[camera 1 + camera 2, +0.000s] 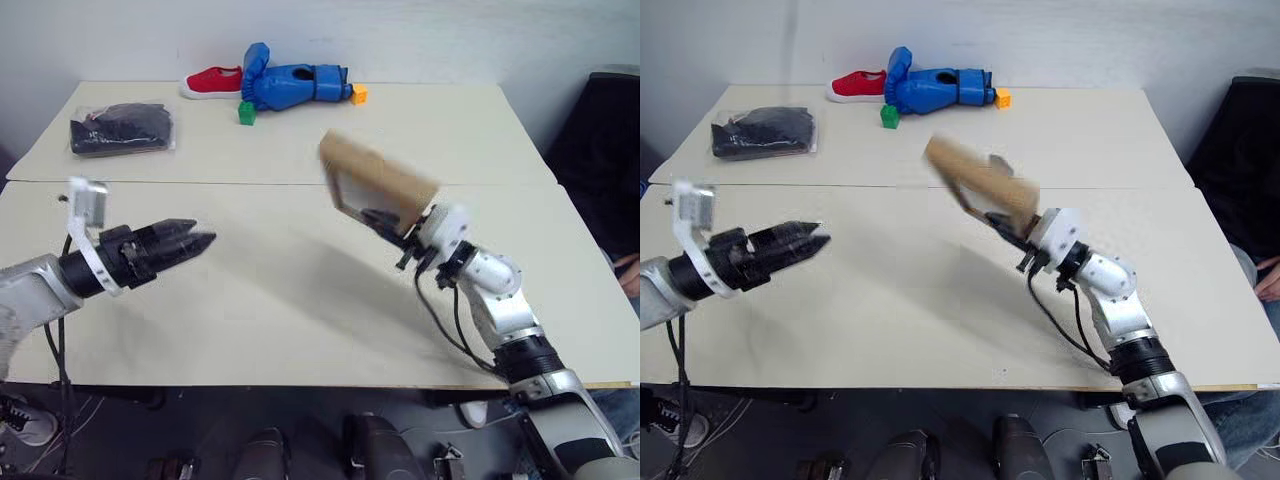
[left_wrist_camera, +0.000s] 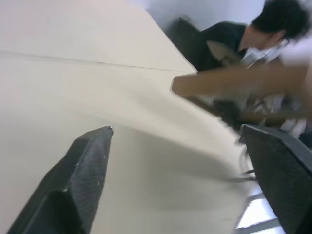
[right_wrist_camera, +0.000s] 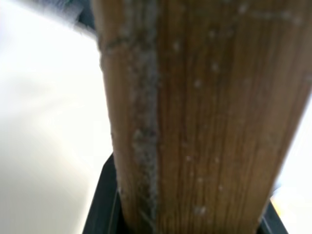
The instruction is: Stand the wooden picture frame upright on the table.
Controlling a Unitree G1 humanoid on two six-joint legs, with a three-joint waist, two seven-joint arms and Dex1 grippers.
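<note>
Big cream tabletop (image 1: pixel 250 300) w/ a white wall behind it. The right tool (image 1: pixel 385 222) is up in the air over the middle-right of the tabletop, pinching the wooden picture frame (image 1: pixel 375 183) by one edge. The frame is off the tabletop, tilted, looks blurry, w/ its light wood side up. In the right wrist view the wood edge sits between the two black fingers, touching both.

The left tool (image 1: pixel 195 240) is on the left side, well apart from the frame, holding nothing. It points level toward the right. Its two black fingers (image 2: pixel 83 170) are spread wide in the left wrist view, w/ bare tabletop between them.

At the far side of the tabletop: a black packet (image 1: pixel 122 130) at the far left, a red shoe (image 1: pixel 212 81) near the back edge, a blue boxing glove (image 1: pixel 290 85) just beside the shoe, a green block (image 1: pixel 246 113) just in front of the glove, and an orange block (image 1: pixel 359 95) at the glove's other end.

A person (image 2: pixel 258 29) w/ dark hair sits past the tabletop's right side.
</note>
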